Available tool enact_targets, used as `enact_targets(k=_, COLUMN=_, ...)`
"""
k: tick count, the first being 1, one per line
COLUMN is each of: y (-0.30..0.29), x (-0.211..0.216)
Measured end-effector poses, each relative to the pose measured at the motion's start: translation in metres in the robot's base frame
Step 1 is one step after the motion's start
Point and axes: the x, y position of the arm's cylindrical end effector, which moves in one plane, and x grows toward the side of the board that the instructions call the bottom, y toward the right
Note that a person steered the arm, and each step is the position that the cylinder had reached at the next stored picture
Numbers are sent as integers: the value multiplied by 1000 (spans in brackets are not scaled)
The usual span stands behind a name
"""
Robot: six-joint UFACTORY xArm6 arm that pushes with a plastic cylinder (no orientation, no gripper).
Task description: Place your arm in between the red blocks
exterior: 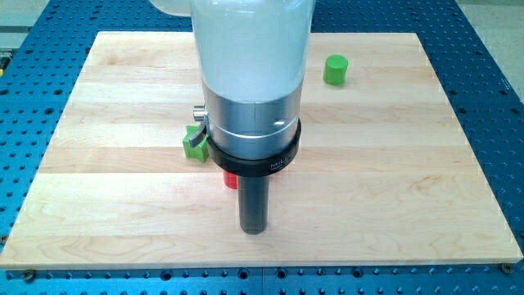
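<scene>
My tip [255, 229] rests on the wooden board [393, 188] near the view's bottom centre. Just left of the rod and slightly above the tip, a small part of one red block [230, 179] shows; most of it is hidden behind the rod and the arm's collar, so its shape cannot be made out. A sliver of a second red block is visible just right of the rod, under the collar; the arm's wide body hides the board's centre. A green block [194, 142] lies at the collar's left edge, partly hidden. A green cylinder [335, 70] stands at the upper right, well away from the tip.
The wooden board lies on a blue perforated table [491, 49]. The arm's white and silver body [252, 82] covers the board's middle from the view's top down.
</scene>
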Motion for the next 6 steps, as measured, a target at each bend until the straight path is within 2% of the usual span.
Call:
enact_targets(k=1, y=0, x=-8)
enact_targets(k=2, y=-5, x=-47)
enact_targets(k=3, y=-6, x=-68)
enact_targets(k=5, y=-7, x=-79)
enact_targets(k=6, y=-25, x=-98)
